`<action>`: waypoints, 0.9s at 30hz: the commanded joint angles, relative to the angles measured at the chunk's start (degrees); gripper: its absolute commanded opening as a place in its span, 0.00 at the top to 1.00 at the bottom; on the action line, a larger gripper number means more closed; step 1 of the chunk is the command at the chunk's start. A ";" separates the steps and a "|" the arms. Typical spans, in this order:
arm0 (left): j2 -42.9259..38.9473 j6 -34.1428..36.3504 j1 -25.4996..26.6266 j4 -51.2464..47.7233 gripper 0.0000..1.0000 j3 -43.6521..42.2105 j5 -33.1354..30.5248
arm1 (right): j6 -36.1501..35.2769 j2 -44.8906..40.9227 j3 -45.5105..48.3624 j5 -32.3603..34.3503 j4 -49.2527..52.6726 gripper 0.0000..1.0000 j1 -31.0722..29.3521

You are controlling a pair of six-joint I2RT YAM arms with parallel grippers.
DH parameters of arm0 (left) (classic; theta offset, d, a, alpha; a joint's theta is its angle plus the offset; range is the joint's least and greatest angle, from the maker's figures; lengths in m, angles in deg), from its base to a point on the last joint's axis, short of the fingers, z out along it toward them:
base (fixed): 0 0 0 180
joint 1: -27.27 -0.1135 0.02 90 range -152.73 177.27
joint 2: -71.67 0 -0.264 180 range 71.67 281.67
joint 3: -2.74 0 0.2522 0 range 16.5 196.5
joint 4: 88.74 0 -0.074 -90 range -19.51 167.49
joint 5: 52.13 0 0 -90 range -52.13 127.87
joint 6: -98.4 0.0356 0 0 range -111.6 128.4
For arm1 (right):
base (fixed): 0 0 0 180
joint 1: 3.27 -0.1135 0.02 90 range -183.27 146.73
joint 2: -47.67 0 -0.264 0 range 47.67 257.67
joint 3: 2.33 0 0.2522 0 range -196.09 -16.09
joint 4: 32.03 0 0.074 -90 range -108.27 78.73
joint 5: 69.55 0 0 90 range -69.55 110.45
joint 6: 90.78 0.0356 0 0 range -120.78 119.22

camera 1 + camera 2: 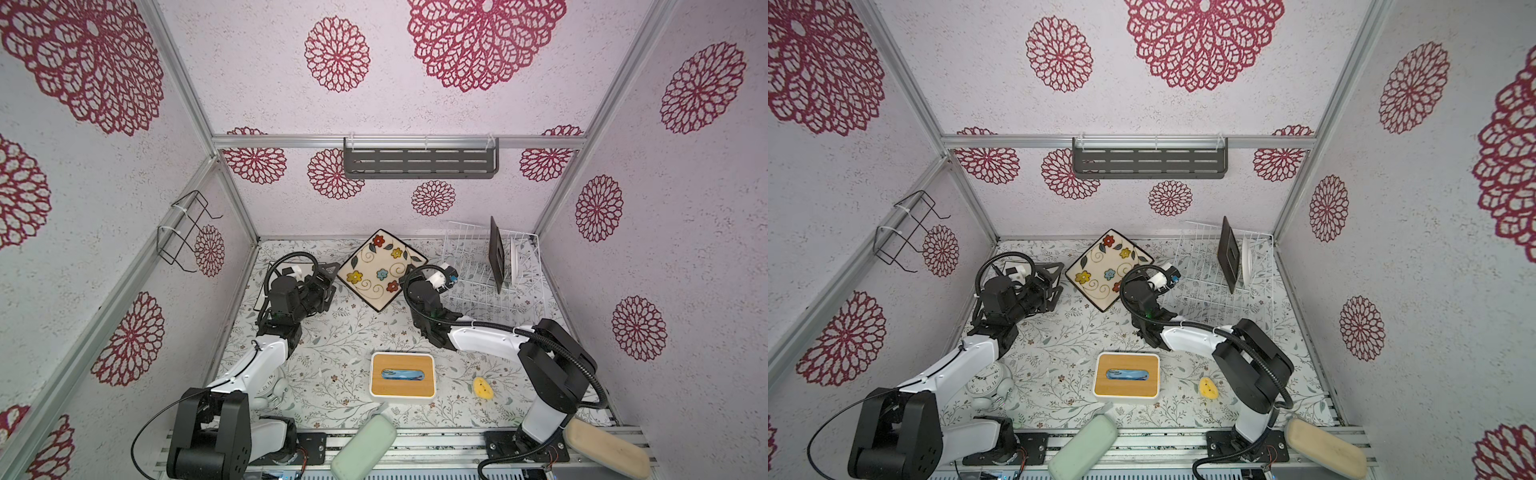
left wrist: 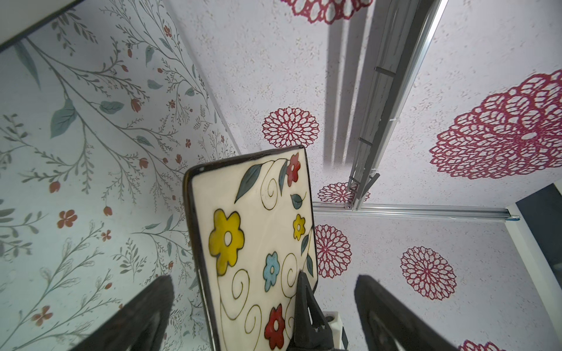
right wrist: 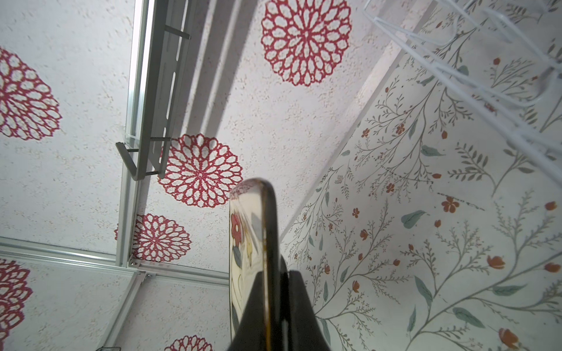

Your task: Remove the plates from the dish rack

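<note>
Mid-frame in both top views, the right gripper (image 3: 270,273) is clamped on the floral plate (image 1: 380,270) at its rim. The left gripper (image 1: 329,279) gapes wide at the opposite corner, empty. We'd seat the left fully before the right lets go. The dish rack (image 1: 457,232), at right, holds a dark plate (image 1: 496,255) and a white plate (image 1: 516,259), both upright.

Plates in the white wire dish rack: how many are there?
2. A dark square plate stands upright in the white wire dish rack; a white round plate beside it, nearer its right end. None seems hidden.
</note>
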 commanded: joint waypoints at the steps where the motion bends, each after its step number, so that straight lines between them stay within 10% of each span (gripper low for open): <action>1: 0.94 0.67 1.23 1.95 0.02 0.78 0.16 | 6.51 -1.51 -4.78 -0.94 -14.99 1.00 -0.30; 27: 5.17 0.33 2.84 8.78 0.12 -0.08 2.44 | 17.11 -0.69 -5.63 -1.18 -12.55 1.00 -2.62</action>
